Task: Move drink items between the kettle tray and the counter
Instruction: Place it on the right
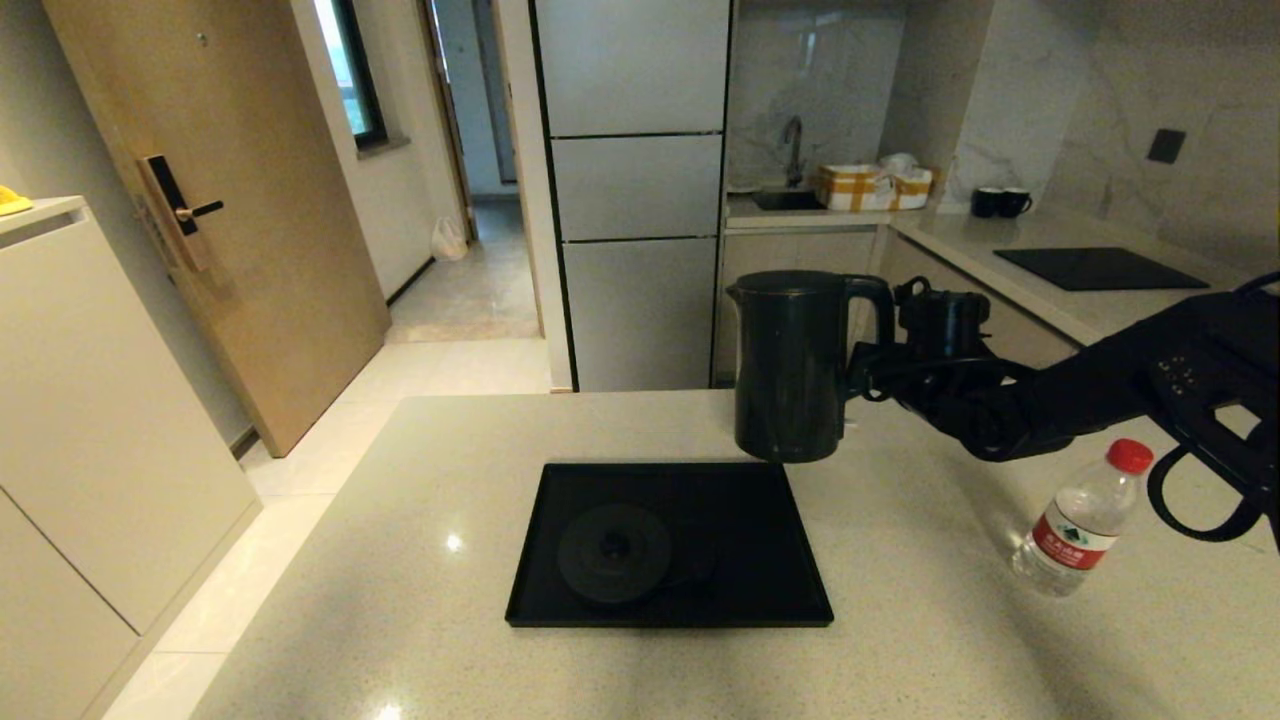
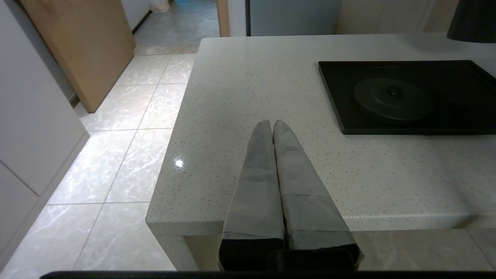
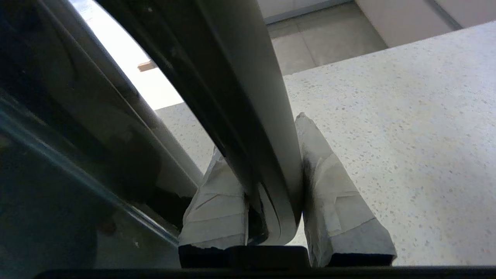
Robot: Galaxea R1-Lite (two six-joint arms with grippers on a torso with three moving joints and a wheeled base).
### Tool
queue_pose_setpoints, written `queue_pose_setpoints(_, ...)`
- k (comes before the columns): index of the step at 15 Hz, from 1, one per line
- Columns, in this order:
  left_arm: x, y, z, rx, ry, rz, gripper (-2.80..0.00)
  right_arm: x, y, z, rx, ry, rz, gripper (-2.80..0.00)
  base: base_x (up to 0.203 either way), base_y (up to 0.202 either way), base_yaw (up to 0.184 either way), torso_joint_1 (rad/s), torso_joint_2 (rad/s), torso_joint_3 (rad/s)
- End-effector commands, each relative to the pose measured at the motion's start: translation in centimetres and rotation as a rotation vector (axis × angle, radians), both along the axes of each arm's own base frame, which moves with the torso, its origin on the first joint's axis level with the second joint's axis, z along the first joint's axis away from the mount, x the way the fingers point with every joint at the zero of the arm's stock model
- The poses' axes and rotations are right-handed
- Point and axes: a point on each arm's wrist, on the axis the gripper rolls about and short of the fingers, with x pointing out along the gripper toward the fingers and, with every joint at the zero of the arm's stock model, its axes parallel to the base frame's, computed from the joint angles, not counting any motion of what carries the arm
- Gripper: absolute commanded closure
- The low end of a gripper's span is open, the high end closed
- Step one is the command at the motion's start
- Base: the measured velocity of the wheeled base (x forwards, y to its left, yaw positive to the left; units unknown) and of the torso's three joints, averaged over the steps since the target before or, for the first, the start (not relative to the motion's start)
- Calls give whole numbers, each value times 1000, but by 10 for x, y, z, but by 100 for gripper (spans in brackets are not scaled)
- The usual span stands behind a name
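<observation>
Gripping the kettle [image 1: 790, 370] above the speckled counter [image 1: 420, 560] (kitchen island), right gripper [image 1: 868, 372] clamps its handle.

kettle [image 2: 471, 21] cropped by edge — bottle [image 1: 1075, 522] label unreadable

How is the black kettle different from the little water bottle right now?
The kettle is black and tall; the water bottle is clear, smaller, with a red cap. The kettle hangs above the tray, its handle held by the right gripper; the bottle stands untouched on the counter. Both stay upright.
</observation>
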Motion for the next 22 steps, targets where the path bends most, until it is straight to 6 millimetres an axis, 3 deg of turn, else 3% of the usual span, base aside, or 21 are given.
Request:
queue_pose_setpoints(1, 0, 0, 0, 0, 0, 0, 0, 2, -23, -8, 6, 23, -15, 0, 0, 0, 0, 0, 0, 0)
queue_pose_setpoints(3, 0, 0, 0, 0, 0, 0, 0, -3, -46, -3, 29, 31, 6, 0, 0, 0, 0, 0, 0, 0)
queue_pose_setpoints(7, 0, 0, 0, 0, 0, 0, 0, -27, -48, 4, 46, 40, 47, 0, 0, 0, 0, 0, 0, 0)
queue_pose_setpoints(14, 0, 0, 0, 0, 0, 0, 0, -38, -49, 11, 43, -7, 58, 0, 0, 0, 0, 0, 0, 0)
queue_pose_setpoints(22, 0, 0, 0, 0, 0, 0, 0, -50, -71, -39, -33, 17, 32, 0, 0, 0, 0, 0, 0, 0)
